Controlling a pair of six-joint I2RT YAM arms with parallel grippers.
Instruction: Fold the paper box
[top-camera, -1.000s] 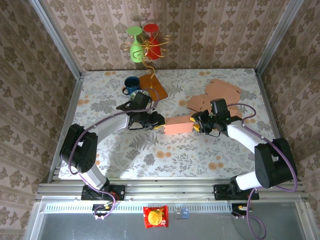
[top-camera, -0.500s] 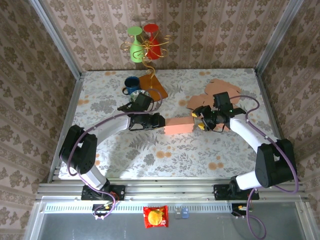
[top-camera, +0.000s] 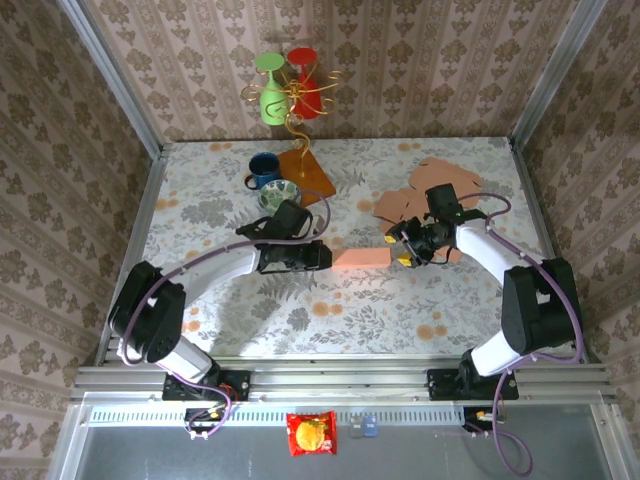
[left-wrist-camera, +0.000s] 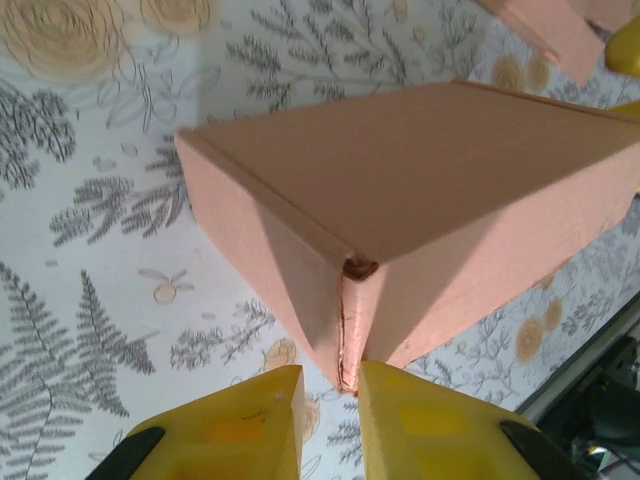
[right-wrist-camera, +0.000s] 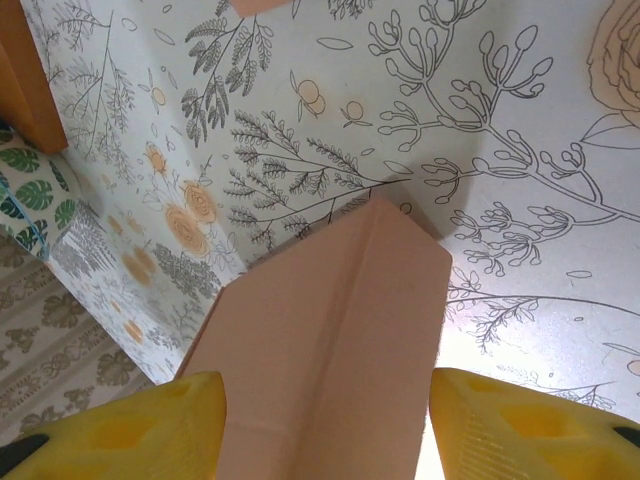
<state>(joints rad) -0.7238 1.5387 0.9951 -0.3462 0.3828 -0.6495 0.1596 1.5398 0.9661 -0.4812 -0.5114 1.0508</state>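
Salmon-pink folded paper box (top-camera: 360, 257) lying on the floral counter (top-camera: 250, 300), between both arms.
My left claw (left-wrist-camera: 330, 385) is pressed nearly together on its corner seam. My right claw (right-wrist-camera: 325, 420) sits spread astride the far end; whether it squeezes, I cannot tell. An uneven pull could spring that seam or twist the box. Flat pink cardboard blanks (top-camera: 430, 185) lie just behind, and a patterned bowl (top-camera: 278, 195) crowds my left arm.

The paper box (top-camera: 360, 258) has tipped to a narrower face as the left gripper (top-camera: 326, 257) shifted nearer
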